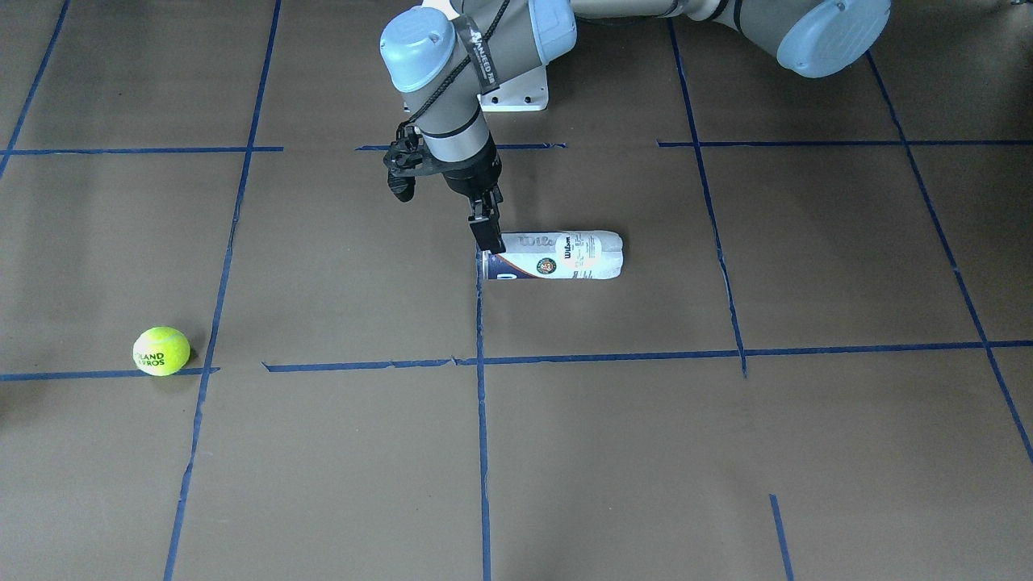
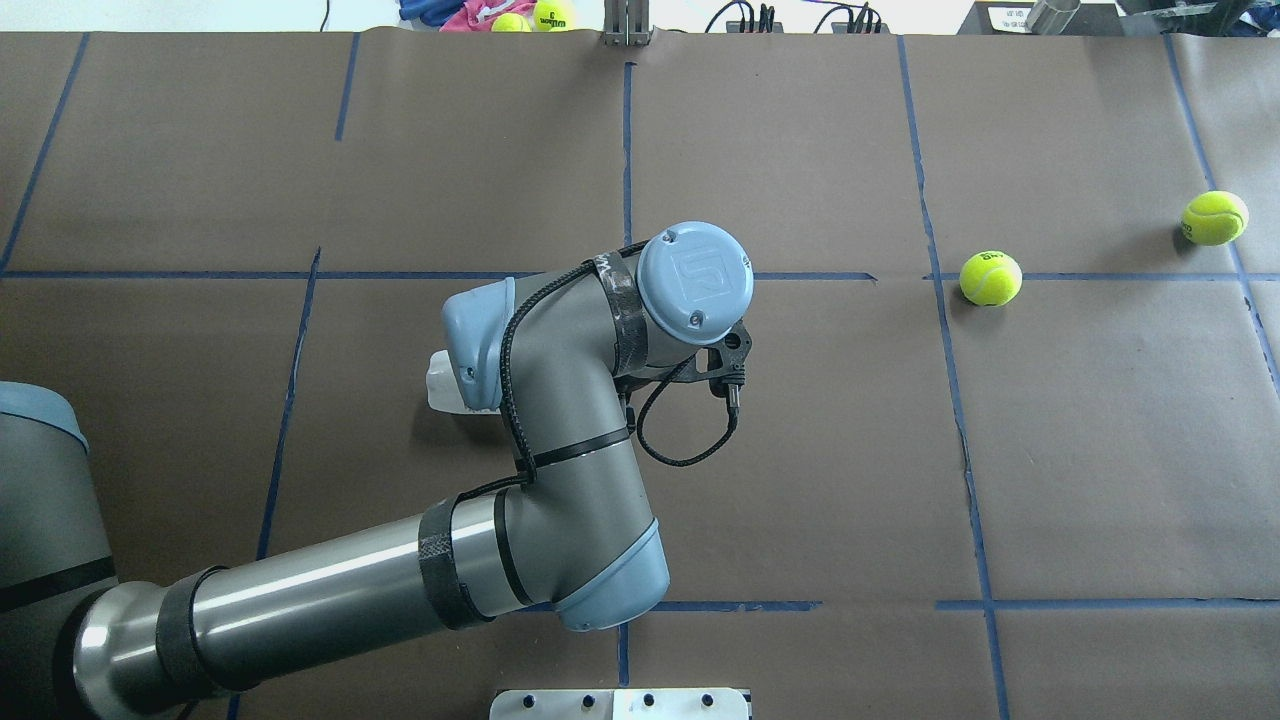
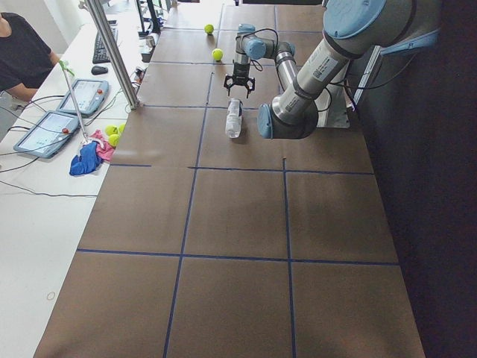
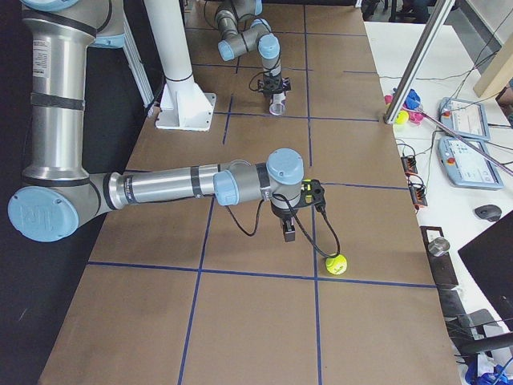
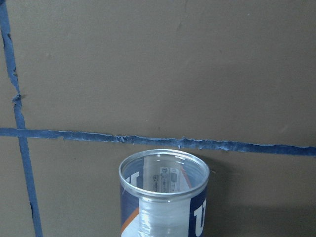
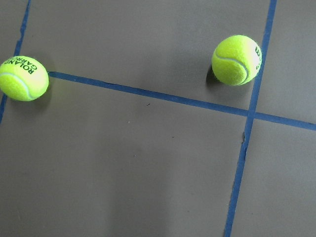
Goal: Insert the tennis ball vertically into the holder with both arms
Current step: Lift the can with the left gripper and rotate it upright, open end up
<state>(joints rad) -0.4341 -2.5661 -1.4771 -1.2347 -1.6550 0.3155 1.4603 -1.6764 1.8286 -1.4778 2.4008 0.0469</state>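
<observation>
Holder [image 1: 557,257] is lying on its side mid-table, so left gripper [image 1: 488,240], jaws apart, is hovering at its open end, probably preparing to stand it upright, while ball [image 1: 161,351] is resting well apart at holder's 8 o'clock in the front view, near right gripper [image 4: 290,233], whose jaws I cannot tell.

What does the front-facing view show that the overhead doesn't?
Front-facing only: the holder lying full-length on its side, with the left pincer at its open end. Overhead only: a second ball farther right; there the left arm covers most of the holder. Both: the tennis ball on a blue tape line, and the brown table.
</observation>
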